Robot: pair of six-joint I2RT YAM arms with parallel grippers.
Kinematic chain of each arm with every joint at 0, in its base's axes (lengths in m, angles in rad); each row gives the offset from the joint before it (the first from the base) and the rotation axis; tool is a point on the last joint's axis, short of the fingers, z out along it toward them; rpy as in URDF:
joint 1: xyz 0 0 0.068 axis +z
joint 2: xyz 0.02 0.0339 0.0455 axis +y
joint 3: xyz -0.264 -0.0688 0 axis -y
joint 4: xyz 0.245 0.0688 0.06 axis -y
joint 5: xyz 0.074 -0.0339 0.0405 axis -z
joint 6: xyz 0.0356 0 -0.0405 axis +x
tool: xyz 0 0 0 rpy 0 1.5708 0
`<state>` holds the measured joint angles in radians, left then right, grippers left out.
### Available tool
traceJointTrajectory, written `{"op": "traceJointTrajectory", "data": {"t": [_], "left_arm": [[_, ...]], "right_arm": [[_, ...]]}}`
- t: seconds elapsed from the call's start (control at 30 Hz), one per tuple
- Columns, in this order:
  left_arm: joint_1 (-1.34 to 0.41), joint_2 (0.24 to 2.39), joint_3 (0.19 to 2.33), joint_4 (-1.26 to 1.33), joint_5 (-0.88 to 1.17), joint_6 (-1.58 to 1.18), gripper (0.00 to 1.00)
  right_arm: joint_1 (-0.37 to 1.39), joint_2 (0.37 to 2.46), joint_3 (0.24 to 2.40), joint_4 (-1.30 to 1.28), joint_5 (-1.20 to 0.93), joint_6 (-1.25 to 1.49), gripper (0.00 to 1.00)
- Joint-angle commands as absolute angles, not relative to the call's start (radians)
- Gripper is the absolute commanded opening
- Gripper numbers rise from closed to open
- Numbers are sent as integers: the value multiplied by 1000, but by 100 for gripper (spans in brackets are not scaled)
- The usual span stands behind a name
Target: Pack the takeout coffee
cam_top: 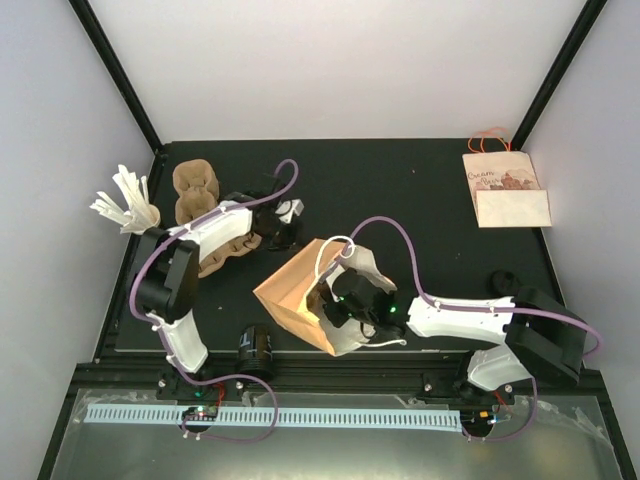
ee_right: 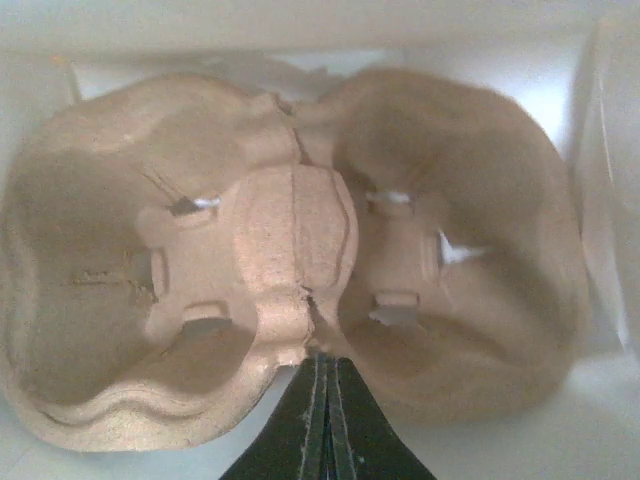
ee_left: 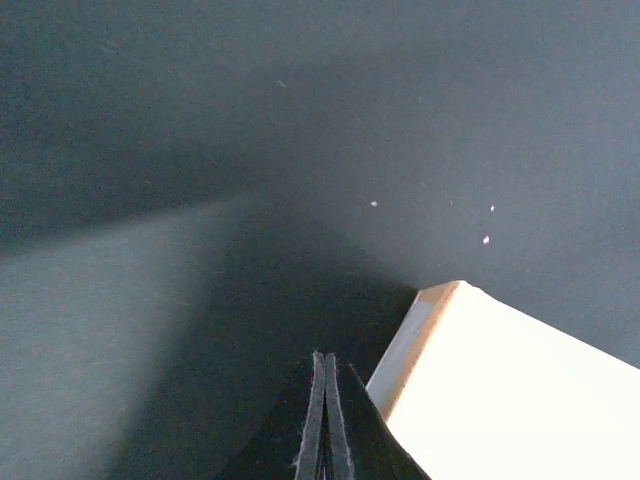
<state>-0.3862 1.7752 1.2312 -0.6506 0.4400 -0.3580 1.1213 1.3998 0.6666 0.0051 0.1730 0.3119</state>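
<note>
A brown paper bag (cam_top: pixel 290 290) lies on its side mid-table, its white-lined mouth facing right. My right gripper (cam_top: pixel 338 305) reaches into the mouth. In the right wrist view it (ee_right: pixel 325 362) is shut on the near rim of a moulded pulp cup carrier (ee_right: pixel 290 240), which sits inside the bag against its white walls (ee_right: pixel 600 150). My left gripper (cam_top: pixel 283 215) is shut and empty above the dark mat, just beyond the bag's far corner (ee_left: pixel 520 390); its closed fingertips (ee_left: pixel 325 360) touch nothing. A black coffee cup (cam_top: pixel 255 347) lies at the mat's near edge.
More pulp carriers sit at the back left (cam_top: pixel 195 188) and under the left arm (cam_top: pixel 225 255). White stirrers or napkins (cam_top: pixel 125 200) lie at the far left. A flat printed bag (cam_top: pixel 505 190) is at the back right. A dark object (cam_top: pixel 503 282) sits near the right arm.
</note>
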Motion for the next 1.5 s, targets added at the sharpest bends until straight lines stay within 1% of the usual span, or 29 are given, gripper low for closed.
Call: {"op": "traceJointTrajectory", "data": {"t": [0.0, 0.13, 0.43, 0.57, 0.7, 0.87, 0.97, 1.1, 1.37, 1.47], "left_arm": [[-441, 1823, 1264, -693, 558, -342, 2], [-469, 1850, 1289, -652, 630, -361, 2], [-496, 1867, 1332, -594, 647, -375, 2], [-497, 1882, 1327, -594, 647, -372, 2], [-495, 1877, 1318, -591, 634, -371, 2], [-492, 1853, 1305, -573, 620, -373, 2], [-492, 1843, 1295, -568, 615, -376, 2], [-489, 1838, 1275, -564, 611, -377, 3], [-480, 1842, 1249, -548, 617, -387, 4], [-479, 1850, 1252, -564, 622, -380, 5]], "right_arm": [[1138, 1400, 693, 7, 180, 294, 1], [1142, 1412, 695, 11, 185, 301, 2], [1145, 1478, 704, -52, 169, 372, 3], [1147, 1500, 683, -39, 240, 409, 2], [1155, 1432, 606, 73, 249, 417, 1], [1218, 1337, 535, 179, 369, 380, 1], [1231, 1323, 496, 253, 356, 364, 1], [1235, 1318, 471, 300, 369, 362, 1], [1243, 1223, 406, 367, 445, 347, 3], [1244, 1266, 435, 366, 409, 325, 3]]}}
